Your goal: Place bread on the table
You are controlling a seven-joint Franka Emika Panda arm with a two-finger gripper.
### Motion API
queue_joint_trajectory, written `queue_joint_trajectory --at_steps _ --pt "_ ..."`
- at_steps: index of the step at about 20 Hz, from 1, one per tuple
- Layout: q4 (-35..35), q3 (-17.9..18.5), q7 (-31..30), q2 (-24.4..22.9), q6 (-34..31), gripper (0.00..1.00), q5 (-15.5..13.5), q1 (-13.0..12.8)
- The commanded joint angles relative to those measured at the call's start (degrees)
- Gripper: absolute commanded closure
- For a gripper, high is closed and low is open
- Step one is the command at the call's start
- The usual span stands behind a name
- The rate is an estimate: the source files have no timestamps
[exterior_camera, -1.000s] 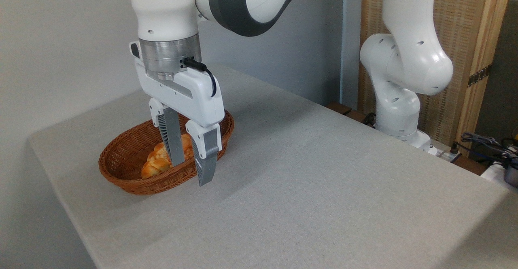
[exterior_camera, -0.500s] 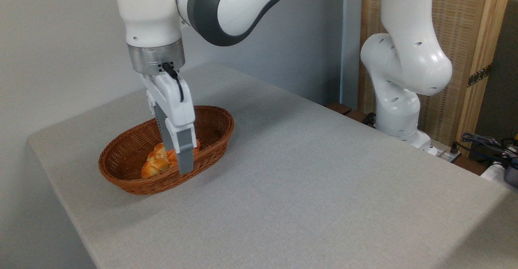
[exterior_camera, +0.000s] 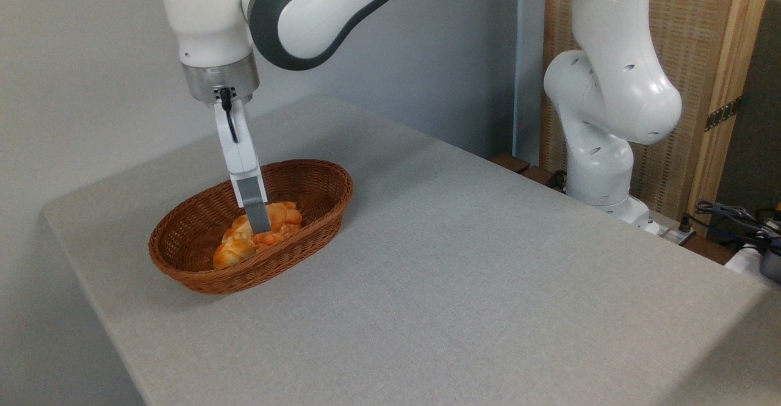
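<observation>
The bread, a deep orange-brown knotted bun, lies inside the brown wicker basket on the grey table. My gripper hangs straight down into the basket and is turned edge-on to the camera. Its near grey finger covers the far one. The tip sits low at the bun's left side, between the bun and a paler braided roll. The jaws stood wide apart a second ago and I see nothing gripped between them.
The basket stands near the table's left rear corner, close to the left edge. The arm's white base rises beyond the table's right rear edge, with cables and a wooden screen behind it.
The gripper has moved left and back over the basket and turned less than a quarter turn, from showing both spread fingers to edge-on. Its tip now sits deeper among the bread.
</observation>
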Motion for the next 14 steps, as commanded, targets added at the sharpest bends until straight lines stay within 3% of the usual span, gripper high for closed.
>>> queue_joint_trajectory --at_steps 1,6,11,12,14 --pt "0.0 -1.6 6.3 1.3 0.0 0.0 0.0 0.3" --pt "0.0 -1.7 16.0 2.3 -0.1 0.0 0.0 0.2" --pt "0.0 -1.7 16.8 2.8 0.0 0.0 0.2 0.2" --pt "0.0 -1.7 16.8 2.8 0.0 0.02 0.3 0.2" --pt "0.0 -1.7 16.8 2.8 -0.1 0.27 1.3 0.2"
